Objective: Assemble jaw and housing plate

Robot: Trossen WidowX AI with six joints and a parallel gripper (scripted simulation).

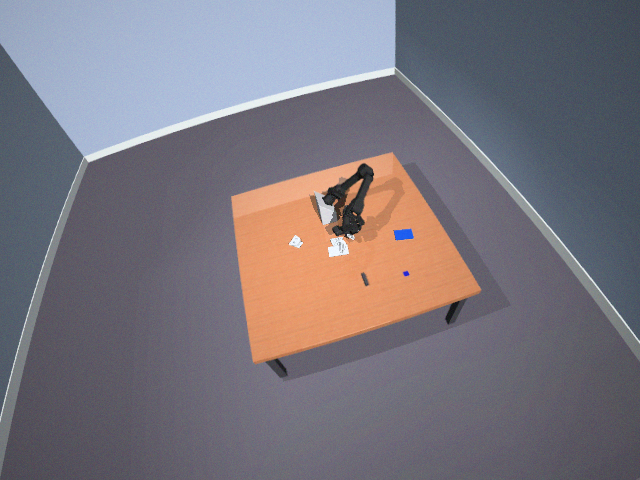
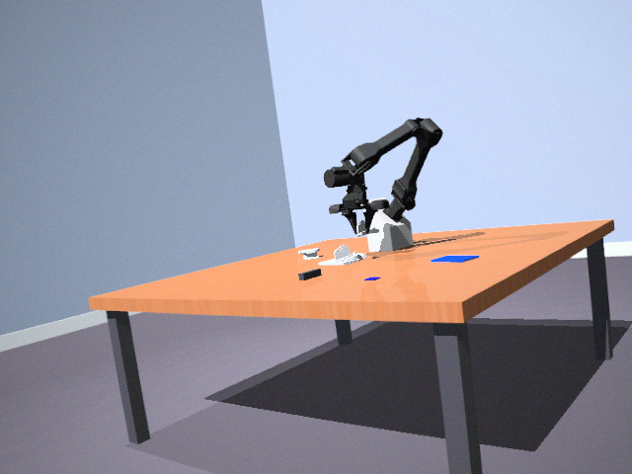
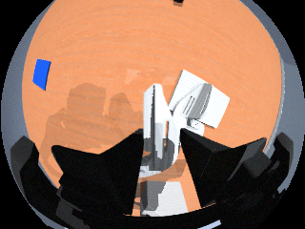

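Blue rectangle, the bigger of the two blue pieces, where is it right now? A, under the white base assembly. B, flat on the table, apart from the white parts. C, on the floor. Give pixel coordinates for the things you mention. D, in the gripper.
B: the blue rectangle [image 1: 403, 234] [image 2: 454, 259] [image 3: 41, 74] lies flat on the table [image 1: 289, 299] [image 2: 276, 311] [image 3: 119, 43], with bare wood between it and the white parts [image 1: 338, 251] [image 2: 341, 256] [image 3: 218, 107].

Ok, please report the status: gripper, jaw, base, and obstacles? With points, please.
Gripper [image 1: 351, 237] [image 2: 359, 233] [image 3: 162, 133] shut on white jaw [image 3: 153, 114], held off table. White base assembly [image 1: 338, 251] [image 2: 343, 255] [image 3: 216, 107] beside it, plate not fitted. Nothing seen blocking between them.
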